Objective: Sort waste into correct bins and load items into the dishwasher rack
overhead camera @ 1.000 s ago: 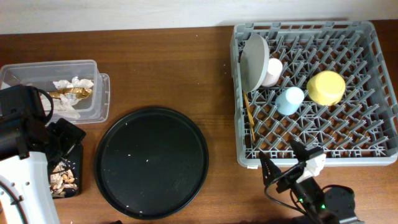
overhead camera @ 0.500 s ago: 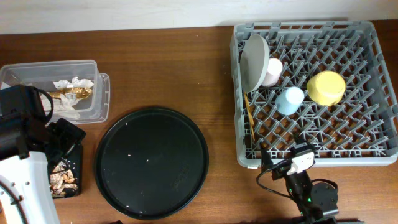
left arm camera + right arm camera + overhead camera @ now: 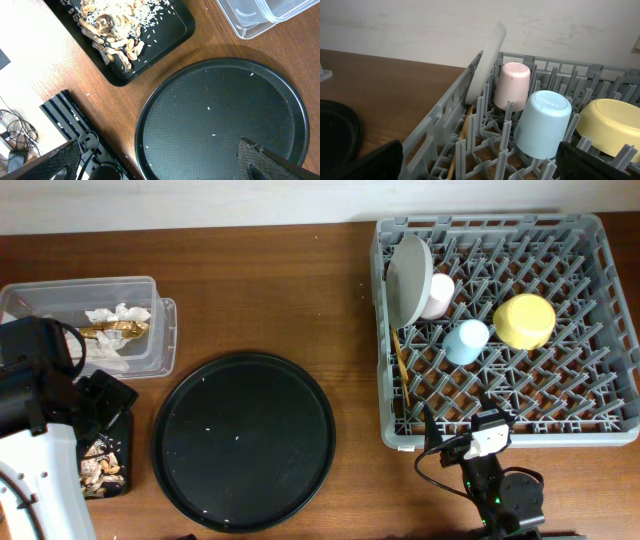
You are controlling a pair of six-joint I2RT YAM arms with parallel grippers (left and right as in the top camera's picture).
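Dishwasher rack [image 3: 490,222] loaded, far right.
Left gripper [image 3: 160,160] fingers spread, empty, near the round black tray [image 3: 220,115]; right gripper [image 3: 480,162] likewise spread, empty, at the rack's near edge.

grey rack [image 3: 500,221], pink cup [image 3: 512,86], yellow bowl [image 3: 524,320]

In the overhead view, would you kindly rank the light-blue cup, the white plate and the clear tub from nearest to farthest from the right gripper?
From the right gripper, at the near edge of the dishwasher rack:
1. Light-blue cup, in the rack just beyond the gripper.
2. White plate, on edge at the rack's far left corner.
3. Clear tub, far across the table, left side.
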